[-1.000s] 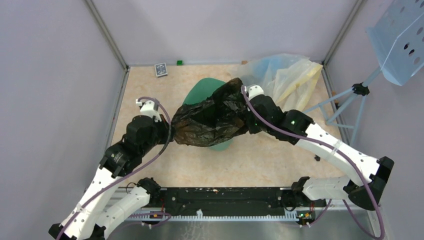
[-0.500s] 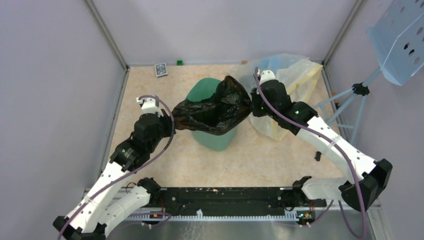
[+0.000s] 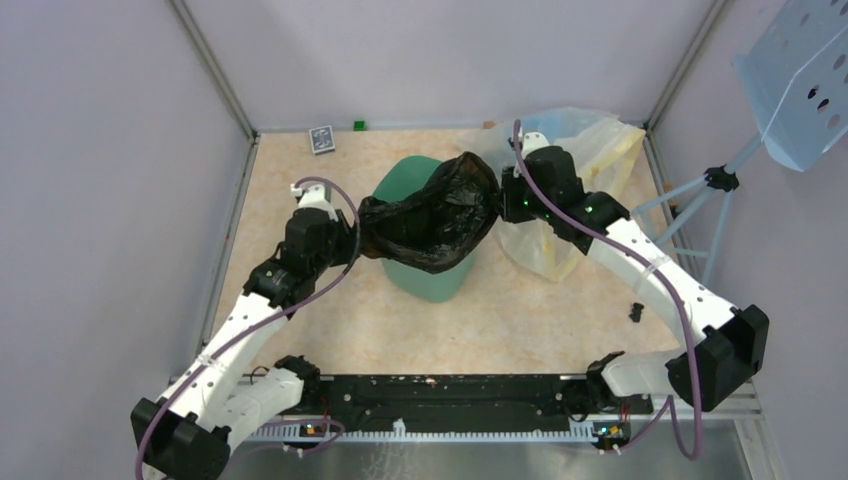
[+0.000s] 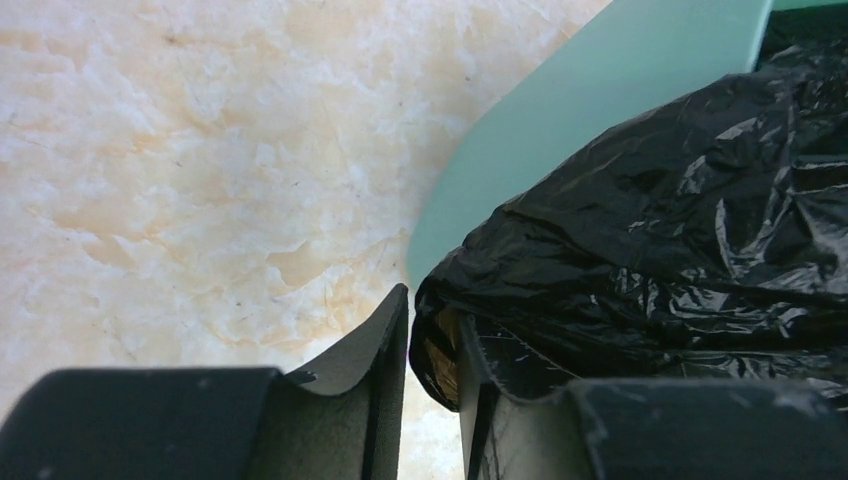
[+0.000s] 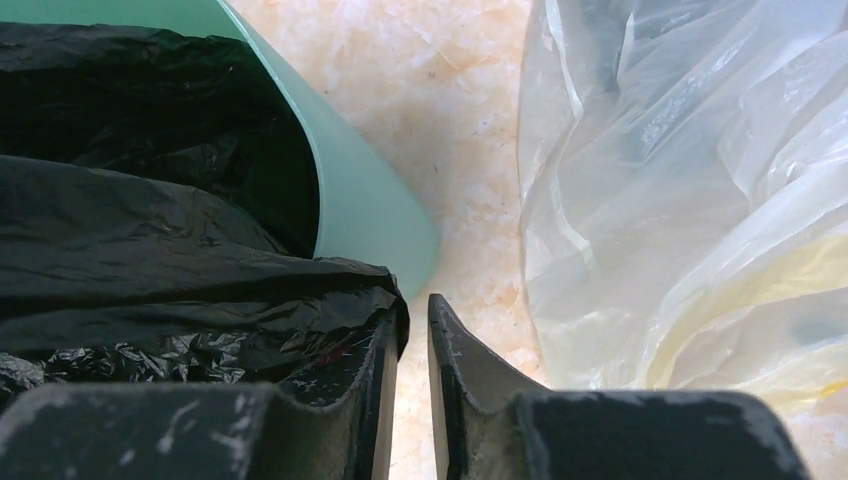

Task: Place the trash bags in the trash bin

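Observation:
The black trash bag [image 3: 430, 215] hangs stretched between my two grippers over the mouth of the mint-green trash bin [image 3: 432, 282], sagging into it. My left gripper [image 3: 352, 232] is at the bag's left end, left of the bin. In the left wrist view [image 4: 432, 310] its jaws stand narrowly apart, with a fold of the bag [image 4: 650, 220] draped over the right finger beside the bin rim [image 4: 600, 90]. My right gripper [image 3: 503, 200] is at the bag's right end. In the right wrist view [image 5: 412, 310] its jaws are narrowly apart, with the bag [image 5: 150, 270] over the left finger and floor showing in the gap.
Clear and yellowish translucent bags [image 3: 585, 150] lie right of the bin, close to my right gripper, and show in the right wrist view [image 5: 680, 200]. A card box [image 3: 321, 139] and a small green cube [image 3: 359, 125] sit by the back wall. A blue perforated stand [image 3: 800, 80] is at far right.
Both grippers carried the black bag slightly back above the bin. The left gripper moved down toward the bin, and the bag now sags into it.

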